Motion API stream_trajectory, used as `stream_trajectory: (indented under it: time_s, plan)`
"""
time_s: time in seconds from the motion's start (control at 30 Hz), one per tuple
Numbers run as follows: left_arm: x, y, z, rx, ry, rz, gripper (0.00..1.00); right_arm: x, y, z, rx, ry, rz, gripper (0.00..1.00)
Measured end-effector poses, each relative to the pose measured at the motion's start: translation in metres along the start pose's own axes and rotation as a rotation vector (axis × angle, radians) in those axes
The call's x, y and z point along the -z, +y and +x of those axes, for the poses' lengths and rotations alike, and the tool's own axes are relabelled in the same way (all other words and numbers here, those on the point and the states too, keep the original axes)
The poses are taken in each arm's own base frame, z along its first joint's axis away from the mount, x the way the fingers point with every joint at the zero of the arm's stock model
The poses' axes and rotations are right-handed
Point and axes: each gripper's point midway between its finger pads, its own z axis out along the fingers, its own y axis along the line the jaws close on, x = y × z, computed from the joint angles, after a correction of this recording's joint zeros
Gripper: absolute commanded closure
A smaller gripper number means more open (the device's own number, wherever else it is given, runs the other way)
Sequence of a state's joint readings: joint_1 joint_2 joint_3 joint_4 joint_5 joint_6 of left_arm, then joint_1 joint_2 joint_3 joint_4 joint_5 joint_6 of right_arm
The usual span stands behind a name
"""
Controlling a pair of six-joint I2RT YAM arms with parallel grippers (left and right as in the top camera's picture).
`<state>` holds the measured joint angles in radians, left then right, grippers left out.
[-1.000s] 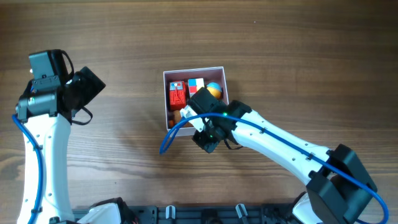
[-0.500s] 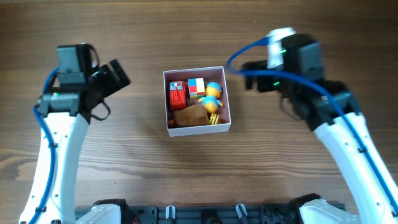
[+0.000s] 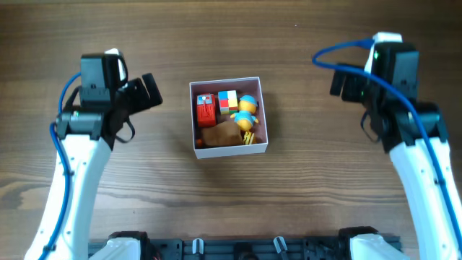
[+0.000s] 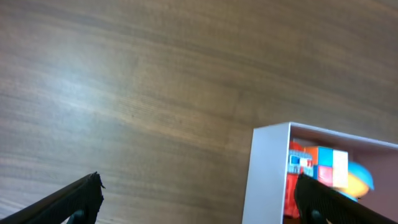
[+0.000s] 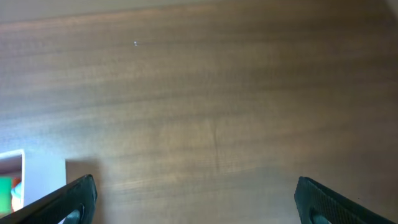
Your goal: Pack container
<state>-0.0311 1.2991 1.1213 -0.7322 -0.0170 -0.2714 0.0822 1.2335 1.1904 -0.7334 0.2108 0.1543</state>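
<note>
Container [image 3: 229, 150] at frame centre held toys [image 3: 246, 108], left gripper [image 4: 199, 198] and right gripper [image 5: 196, 194] flanked it, jaws wide apart, empty.

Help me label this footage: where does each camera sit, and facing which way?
Overhead: above the table, looking straight down on the container, left arm and right arm.
Left wrist: on the left arm, facing the container's corner; left gripper fingertips show.
Right wrist: on the right arm, facing mostly table; right gripper fingertips show.
All three share the container.
</note>
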Motion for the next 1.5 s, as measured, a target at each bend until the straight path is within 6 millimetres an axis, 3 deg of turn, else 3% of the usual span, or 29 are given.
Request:
stream_trajectory:
  time_s: [0.17, 0.23, 0.3, 0.37, 0.47, 0.53, 0.7, 1.33, 1.5]
  plan:
    - [0.018, 0.015, 0.049, 0.001, -0.060, 0.038, 0.00, 0.036, -0.014, 0.041, -0.082, -0.104, -0.020, 0.00]
    - [0.029, 0.024, 0.077, 0.002, -0.091, 0.054, 0.00, 0.044, -0.021, 0.073, -0.113, -0.113, -0.023, 0.00]
    - [0.036, 0.027, 0.096, -0.003, -0.122, 0.077, 0.00, 0.038, -0.024, 0.103, -0.148, -0.087, -0.020, 0.00]
    - [0.042, 0.028, 0.112, -0.017, -0.141, 0.102, 0.00, 0.027, -0.028, 0.145, -0.198, -0.024, -0.007, 0.00]
    - [0.054, 0.022, 0.123, -0.091, -0.211, 0.159, 0.00, 0.018, -0.030, 0.169, -0.228, 0.006, 0.001, 0.00]
    - [0.055, 0.017, 0.124, -0.141, -0.227, 0.176, 0.00, 0.017, -0.030, 0.170, -0.239, 0.004, 0.003, 0.00]
    - [0.057, 0.013, 0.117, -0.191, -0.263, 0.185, 0.00, 0.017, -0.028, 0.151, -0.258, -0.072, -0.016, 0.00]
    - [0.057, 0.012, 0.116, -0.204, -0.266, 0.184, 0.00, 0.018, -0.032, 0.156, -0.234, -0.057, 0.008, 0.00]
    - [0.057, 0.012, 0.116, -0.204, -0.266, 0.184, 0.00, 0.039, -0.039, 0.153, -0.233, -0.134, 0.004, 0.00]
